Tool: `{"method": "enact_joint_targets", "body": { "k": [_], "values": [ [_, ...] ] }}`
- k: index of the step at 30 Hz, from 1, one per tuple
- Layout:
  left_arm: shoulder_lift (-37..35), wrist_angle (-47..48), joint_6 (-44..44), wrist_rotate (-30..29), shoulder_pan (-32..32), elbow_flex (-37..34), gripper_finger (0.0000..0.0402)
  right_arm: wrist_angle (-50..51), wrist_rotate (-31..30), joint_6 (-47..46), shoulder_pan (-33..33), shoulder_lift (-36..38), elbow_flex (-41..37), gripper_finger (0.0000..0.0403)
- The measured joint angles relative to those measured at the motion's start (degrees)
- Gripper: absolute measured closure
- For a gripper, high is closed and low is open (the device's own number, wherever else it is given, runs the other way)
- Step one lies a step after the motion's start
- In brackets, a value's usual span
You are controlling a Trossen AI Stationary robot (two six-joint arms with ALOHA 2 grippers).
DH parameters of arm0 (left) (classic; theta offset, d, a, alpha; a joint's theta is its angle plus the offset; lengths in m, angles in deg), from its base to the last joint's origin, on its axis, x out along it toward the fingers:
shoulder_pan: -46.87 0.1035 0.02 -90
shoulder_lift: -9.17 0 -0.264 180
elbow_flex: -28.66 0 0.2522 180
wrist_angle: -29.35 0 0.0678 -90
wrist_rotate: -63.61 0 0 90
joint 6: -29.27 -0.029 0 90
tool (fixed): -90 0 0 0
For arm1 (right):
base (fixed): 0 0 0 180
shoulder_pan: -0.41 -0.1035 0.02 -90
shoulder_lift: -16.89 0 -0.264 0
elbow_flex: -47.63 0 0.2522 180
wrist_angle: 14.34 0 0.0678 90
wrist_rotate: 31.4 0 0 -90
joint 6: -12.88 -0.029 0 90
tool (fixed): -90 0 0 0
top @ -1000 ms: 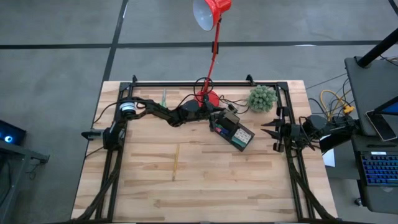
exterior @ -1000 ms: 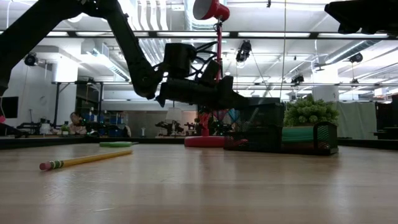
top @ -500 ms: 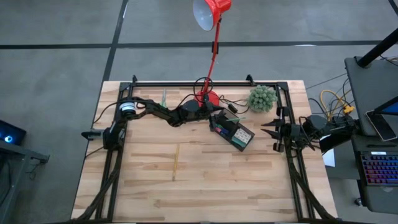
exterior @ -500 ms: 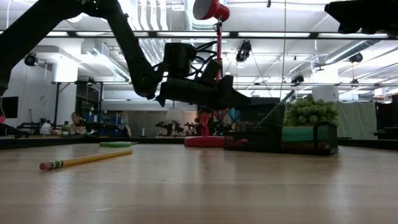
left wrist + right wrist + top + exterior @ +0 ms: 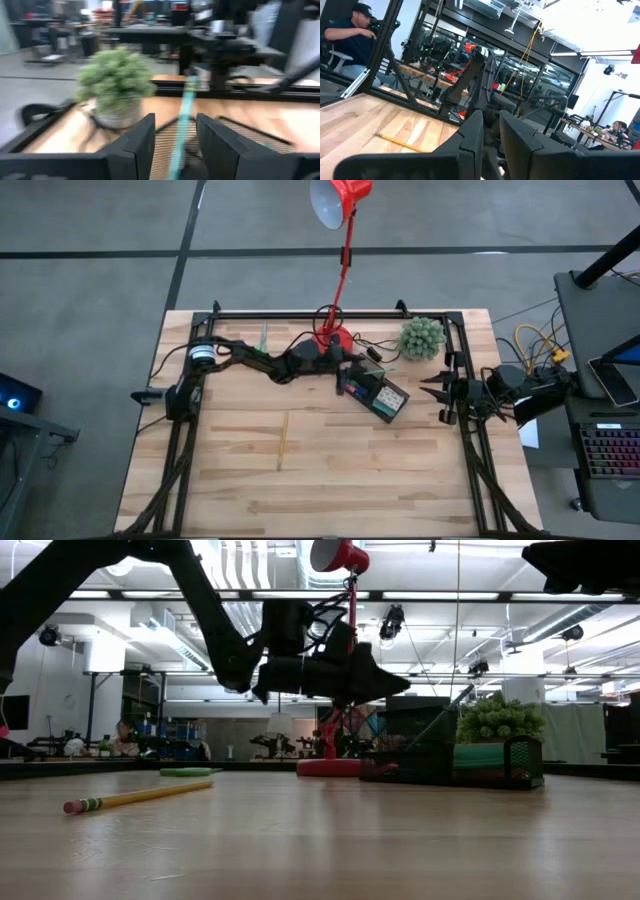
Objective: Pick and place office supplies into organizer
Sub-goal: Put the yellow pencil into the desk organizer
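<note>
Left hand [image 5: 174, 142] open, empty, just behind organizer [image 5: 380, 395]; teal pen [image 5: 183, 125] leans ahead between its fingers. Risk: retreating fingers clip pen, tipping it out.

Office supplies and organizer on the wooden table

The black organizer [image 5: 381, 396] lies angled just beyond the left gripper [image 5: 352, 369], with 1 teal pen [image 5: 183, 125] leaning up out of it past the parted fingertips. 1 yellow pencil [image 5: 283, 441] lies flat well in front of that gripper; green-handled scissors [image 5: 264, 336] lie farther back near the table's far edge.
</note>
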Motion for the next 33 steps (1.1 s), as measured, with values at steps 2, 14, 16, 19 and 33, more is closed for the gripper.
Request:
{"method": "enact_joint_targets", "body": {
  "k": [2,14,16,19,33],
  "values": [
    [-0.5,0.6,0.0,2.2,-0.7,0.0,0.0273,0.0,0.0,0.0,0.0,0.0,0.0,0.0346],
    [-9.8,17.7,-0.1,2.9,-7.5,-0.3,0.0273,0.1,0.0,-0.2,0.0,0.0,0.0,0.0346],
    [-11.9,23.2,0.1,2.7,-8.8,-0.3,0.0273,0.1,0.0,-0.2,0.0,0.0,0.0,0.0346],
    [-14.2,30.4,3.2,1.5,-10.8,-0.2,0.0273,0.1,0.0,-0.2,0.0,0.0,0.0,0.0346],
    [-21.8,60.6,27.8,1.0,-17.2,-0.2,0.0273,0.0,0.0,-0.6,0.0,0.0,0.0,0.0346]
  ]
}}
